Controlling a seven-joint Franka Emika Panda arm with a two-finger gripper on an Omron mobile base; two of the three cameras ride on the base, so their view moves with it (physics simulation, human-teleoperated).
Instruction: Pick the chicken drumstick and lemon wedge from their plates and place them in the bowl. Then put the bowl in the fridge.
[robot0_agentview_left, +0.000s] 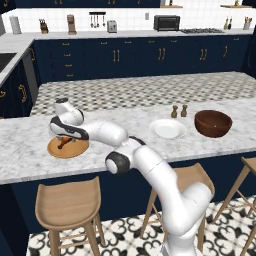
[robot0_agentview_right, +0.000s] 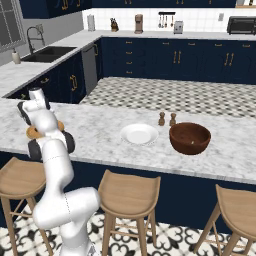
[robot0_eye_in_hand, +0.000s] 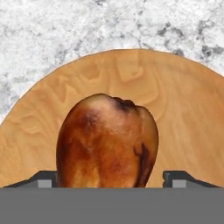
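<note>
The chicken drumstick (robot0_eye_in_hand: 107, 142) lies on the tan wooden plate (robot0_eye_in_hand: 183, 113), and everything turns on how it sits against the gripper (robot0_eye_in_hand: 109, 180): in the hand view its bulbous end sits squarely between the two dark fingertips (robot0_eye_in_hand: 177, 177), one tip on each side with a small gap on the right side only, so the jaws stand open around it and nothing is gripped yet. Its long axis seems to run away from the camera, though the thin bone end cannot be made out there. From the left base view the arm reaches down over that plate (robot0_agentview_left: 67, 148), with the drumstick (robot0_agentview_left: 64, 143) just below the hand. To the right of that plate sits the white plate (robot0_agentview_left: 168, 129); nothing lies on it. Beyond that, the bowl (robot0_agentview_left: 213, 123) seems to hold something small and pale, so closing on the drumstick seems the step in hand.
</note>
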